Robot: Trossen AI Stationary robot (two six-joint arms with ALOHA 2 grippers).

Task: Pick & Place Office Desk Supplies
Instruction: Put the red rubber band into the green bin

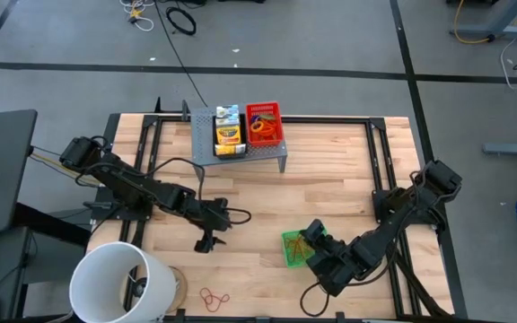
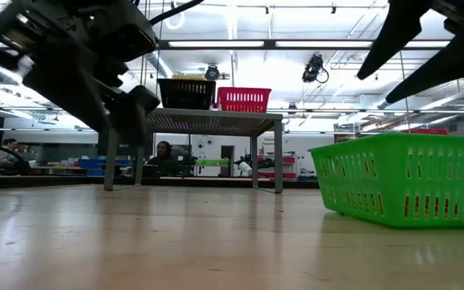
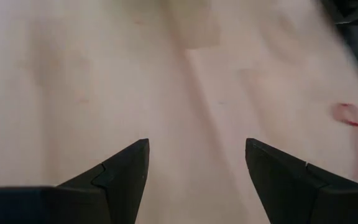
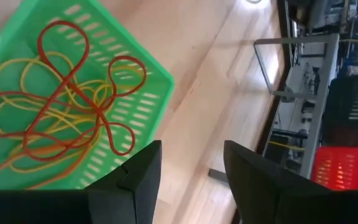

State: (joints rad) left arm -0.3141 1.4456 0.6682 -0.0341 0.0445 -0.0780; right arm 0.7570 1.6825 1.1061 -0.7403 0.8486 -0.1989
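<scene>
A green mesh tray (image 1: pixel 293 248) sits on the wooden table at the near right, holding a tangle of red and yellow rubber bands (image 4: pixel 55 118). My right gripper (image 4: pixel 191 146) hovers open just beside and above the tray's corner (image 1: pixel 312 235), nothing between its fingers. My left gripper (image 3: pixel 196 146) stands open over bare wood near the table's middle (image 1: pixel 207 240). More rubber bands (image 1: pixel 214 298) lie loose by the near edge. On the grey riser (image 1: pixel 267 154) at the far side stand a red tray (image 1: pixel 263 124) and a black tray (image 2: pixel 186 93) with the yellow crayon box (image 1: pixel 229 135).
A big white bucket (image 1: pixel 119 283) lies at the near left corner, beside my left arm. A cable runs across the table to the left arm. Bare wood lies between the riser and the green tray.
</scene>
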